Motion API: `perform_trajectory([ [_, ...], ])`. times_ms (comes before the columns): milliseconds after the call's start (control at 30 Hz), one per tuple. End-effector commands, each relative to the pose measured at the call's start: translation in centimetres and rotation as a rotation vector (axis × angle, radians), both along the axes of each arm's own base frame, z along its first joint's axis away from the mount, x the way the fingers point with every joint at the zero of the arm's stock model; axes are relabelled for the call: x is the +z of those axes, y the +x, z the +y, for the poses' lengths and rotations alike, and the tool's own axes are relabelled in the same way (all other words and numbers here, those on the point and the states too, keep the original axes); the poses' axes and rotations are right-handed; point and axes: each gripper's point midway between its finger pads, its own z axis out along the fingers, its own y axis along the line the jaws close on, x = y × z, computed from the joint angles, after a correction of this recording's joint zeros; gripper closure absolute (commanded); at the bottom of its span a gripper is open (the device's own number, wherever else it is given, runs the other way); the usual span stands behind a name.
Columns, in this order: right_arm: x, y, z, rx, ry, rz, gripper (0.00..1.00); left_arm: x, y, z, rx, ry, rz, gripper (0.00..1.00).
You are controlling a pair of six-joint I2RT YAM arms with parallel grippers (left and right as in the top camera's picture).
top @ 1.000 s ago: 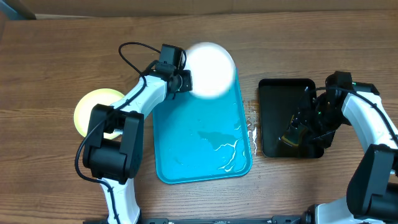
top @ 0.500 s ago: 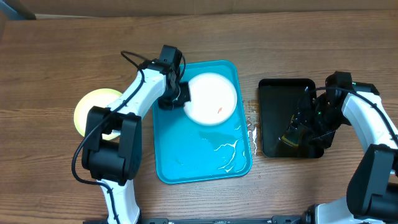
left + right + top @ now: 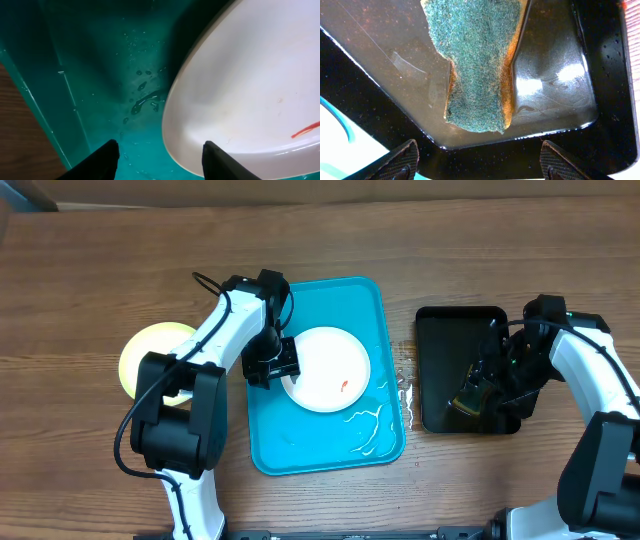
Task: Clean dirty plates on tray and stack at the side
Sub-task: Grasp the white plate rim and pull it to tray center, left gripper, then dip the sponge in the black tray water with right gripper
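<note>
A white plate point(image 3: 326, 369) with a small red smear point(image 3: 344, 386) lies on the turquoise tray point(image 3: 300, 445). My left gripper point(image 3: 284, 369) is at the plate's left edge. In the left wrist view it point(image 3: 160, 162) stands open, its jaws either side of the plate's rim point(image 3: 172, 135), and the smear point(image 3: 305, 131) shows at the right. A pale yellow-green plate point(image 3: 150, 352) rests on the table to the left of the tray, partly behind my left arm. My right gripper point(image 3: 478, 390) hangs open over the black tray point(image 3: 440, 330), above a green scouring sponge point(image 3: 480, 65).
Water pools in the turquoise tray's near right corner point(image 3: 365, 428), and some has spilled on the wood between the two trays point(image 3: 403, 385). The black tray point(image 3: 600, 135) holds shallow liquid around the sponge. Bare wooden table lies behind both trays.
The white plate came down from beyond the tray's far edge to the tray's middle. My left gripper, shut on it before, has opened and let it go. The right arm has not moved.
</note>
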Motion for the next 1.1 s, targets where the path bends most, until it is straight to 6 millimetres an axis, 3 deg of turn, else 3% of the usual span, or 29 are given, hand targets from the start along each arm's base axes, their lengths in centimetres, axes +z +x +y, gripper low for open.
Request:
perform_trajectory([
  [0,0.0,0.0,-0.2,0.007,-0.011,-0.01,0.2,2.9,2.6,0.3,-0.06,-0.029,-0.123,0.47],
  [67,0.0,0.1,-0.2,0.007,-0.011,-0.012,0.2,4.0,4.3,0.4,-0.093,-0.048,-0.188,0.51],
  [167,0.0,0.1,-0.2,0.007,-0.011,-0.012,0.2,4.9,6.7,0.0,-0.201,-0.085,-0.297,0.7],
  [267,0.0,0.2,-0.3,0.007,-0.012,-0.017,0.2,3.8,7.6,-1.3,-0.397,-0.111,-0.376,0.71],
  [400,0.0,0.4,-0.3,0.006,-0.012,-0.024,0.2,1.2,6.8,-1.4,-0.535,-0.066,-0.373,0.68],
  [567,0.0,0.4,-0.3,0.007,-0.012,-0.023,0.2,-0.5,6.5,0.0,-0.539,-0.004,-0.362,0.68],
  [667,0.0,0.4,-0.3,0.006,-0.012,-0.023,0.2,-1.4,6.2,-0.2,-0.536,-0.019,-0.367,0.76],
  [733,0.0,0.4,-0.3,0.007,-0.012,-0.023,0.2,-1.8,5.7,-0.7,-0.532,-0.056,-0.359,0.96],
  [900,-0.1,1.4,-0.4,0.035,-0.018,-0.075,0.22,-1.8,3.8,-0.7,-0.384,-0.082,-0.272,0.96],
  [1000,0.9,3.7,0.5,0.055,0.041,-0.174,0.46,-1.7,2.5,0.1,-0.222,-0.06,-0.192,0.96],
  [1067,2.0,4.1,1.1,0.085,0.061,-0.198,0.5,-1.7,1.6,0.5,-0.165,-0.046,-0.148,0.96],
])
